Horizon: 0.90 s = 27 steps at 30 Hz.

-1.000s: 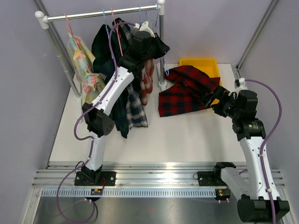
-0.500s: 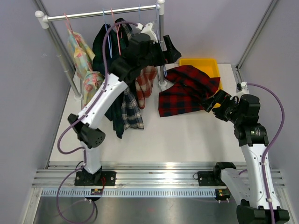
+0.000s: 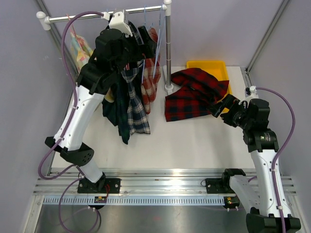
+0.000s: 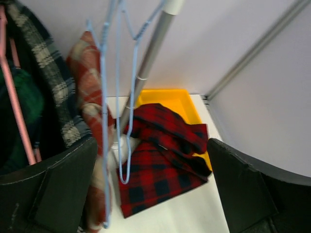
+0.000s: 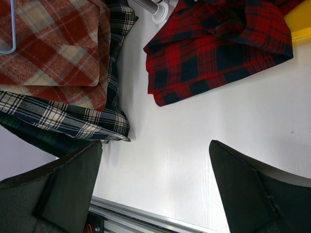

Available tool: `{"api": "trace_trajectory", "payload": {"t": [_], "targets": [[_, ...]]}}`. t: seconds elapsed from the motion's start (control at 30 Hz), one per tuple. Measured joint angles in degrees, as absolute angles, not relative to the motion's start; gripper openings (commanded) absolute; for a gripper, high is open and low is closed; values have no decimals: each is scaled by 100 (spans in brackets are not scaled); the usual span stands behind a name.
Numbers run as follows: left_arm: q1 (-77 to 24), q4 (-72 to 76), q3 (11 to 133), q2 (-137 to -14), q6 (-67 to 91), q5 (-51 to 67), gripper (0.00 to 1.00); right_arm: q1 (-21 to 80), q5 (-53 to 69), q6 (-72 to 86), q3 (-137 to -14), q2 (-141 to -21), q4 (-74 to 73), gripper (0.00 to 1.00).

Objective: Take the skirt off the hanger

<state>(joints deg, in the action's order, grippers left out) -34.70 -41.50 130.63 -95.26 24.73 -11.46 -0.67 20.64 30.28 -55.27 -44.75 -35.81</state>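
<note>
Red skirt (image 3: 192, 97) overlapping bin rim (image 3: 206, 63), beside pole (image 3: 168, 48)

Pale lilac walls (image 3: 218, 29) on three sides. White tabletop (image 3: 194, 145), evenly lit, metal rail (image 3: 165, 187) along near edge. Grey clothes rack (image 3: 168, 53) at far edge, left half. Slanted metal strut (image 3: 268, 36) beside far-right corner.

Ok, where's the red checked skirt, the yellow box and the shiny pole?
Red-and-black checked fabric skirt (image 3: 189, 97): top view, middle of the cloth.
Yellow plastic box (image 3: 208, 66): top view, its far end.
Silver metal pole (image 3: 167, 53): top view, halfway up it.
</note>
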Motion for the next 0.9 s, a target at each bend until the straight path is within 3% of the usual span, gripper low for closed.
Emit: {"api": "trace_trajectory", "payload": {"t": [0.23,0.33,0.7,0.73,0.8,0.9], "targets": [[-3020,-4193,13072,-10077,2257,-1280,97,-67,2056,3024,-5450,-4552,-3551,99],[-2917,-4198,13218,-10510,2222,-1262,92,-67,2051,3020,-5371,-4600,-3529,100],[-2860,-4132,13273,-11050,2244,-1253,30,-62,2047,2939,-5194,-4707,-3470,99],[-2862,-4091,13273,-11050,2246,-1253,16,-62,2047,2939,-5181,-4713,-3454,100],[-2862,-4036,13268,-11050,2255,-1247,0,-62,2047,2936,-5170,-4748,-3454,100],[-2862,-3975,13262,-11039,2233,-1232,0,-62,2045,2936,-5170,-4777,-3452,99]]}}
